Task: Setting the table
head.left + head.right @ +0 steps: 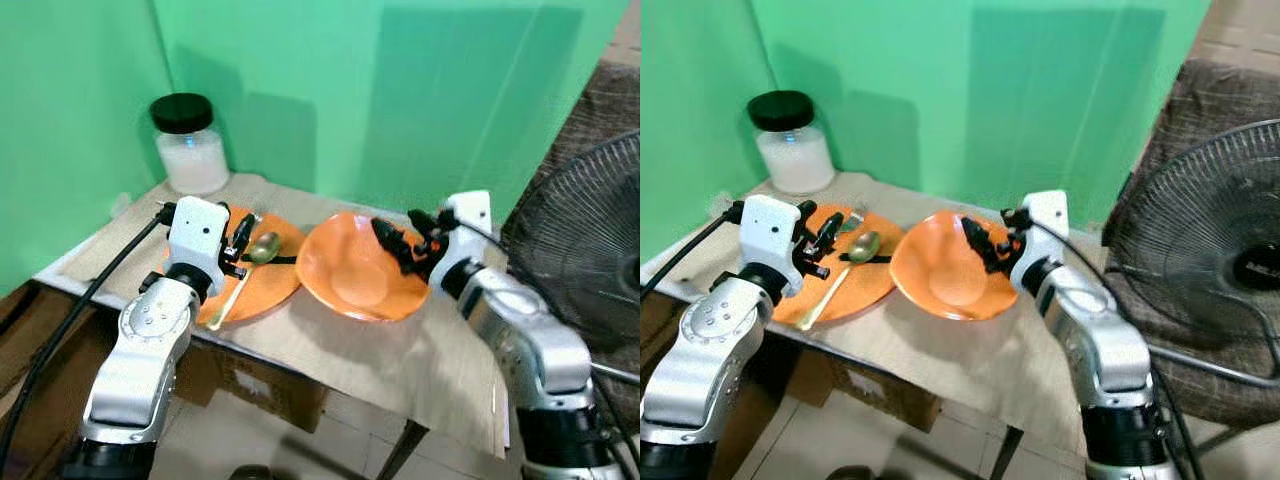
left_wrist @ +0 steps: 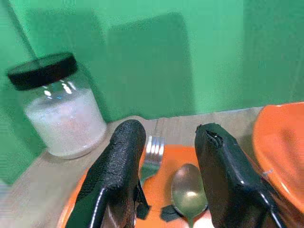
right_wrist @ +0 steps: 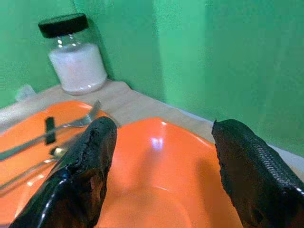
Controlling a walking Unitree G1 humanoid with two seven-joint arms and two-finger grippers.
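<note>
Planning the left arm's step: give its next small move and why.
Probably lower the left gripper onto the gold metal spoon. Its fingers are open and hover astride the spoon, which lies beside the silver fork on the flat orange plate.

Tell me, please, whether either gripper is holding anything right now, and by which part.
Nothing is held. The left gripper hangs open over the fork and spoon; the right gripper is open above the orange bowl.
</note>
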